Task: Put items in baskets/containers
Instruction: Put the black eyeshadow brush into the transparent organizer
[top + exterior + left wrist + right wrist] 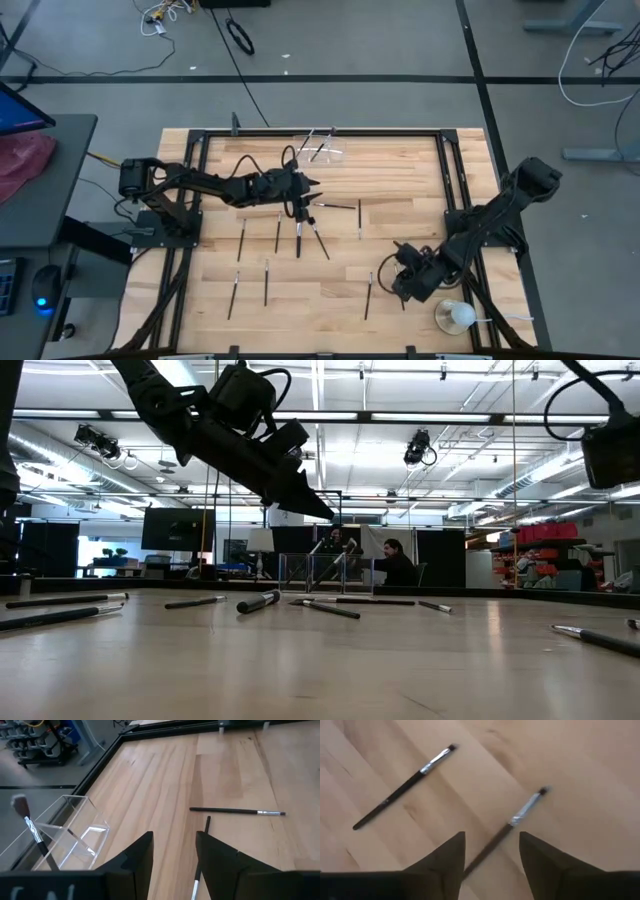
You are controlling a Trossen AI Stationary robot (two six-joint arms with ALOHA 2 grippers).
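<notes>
Several thin black makeup brushes lie scattered on the wooden table, among them one left of middle and one near the front. The clear plastic holder stands near the far edge with a few brushes leaning in it; in the left wrist view the holder has a brush propped inside. My left gripper hovers open above the middle of the table, just near of the holder. My right gripper hangs open above a silver-ferruled brush that lies flat on the table.
A white round object on a clear base stands at the near right corner, beside the right arm. A black frame borders the tabletop. Two brushes lie close together on bare wood beyond the left gripper. People sit in the room behind the table.
</notes>
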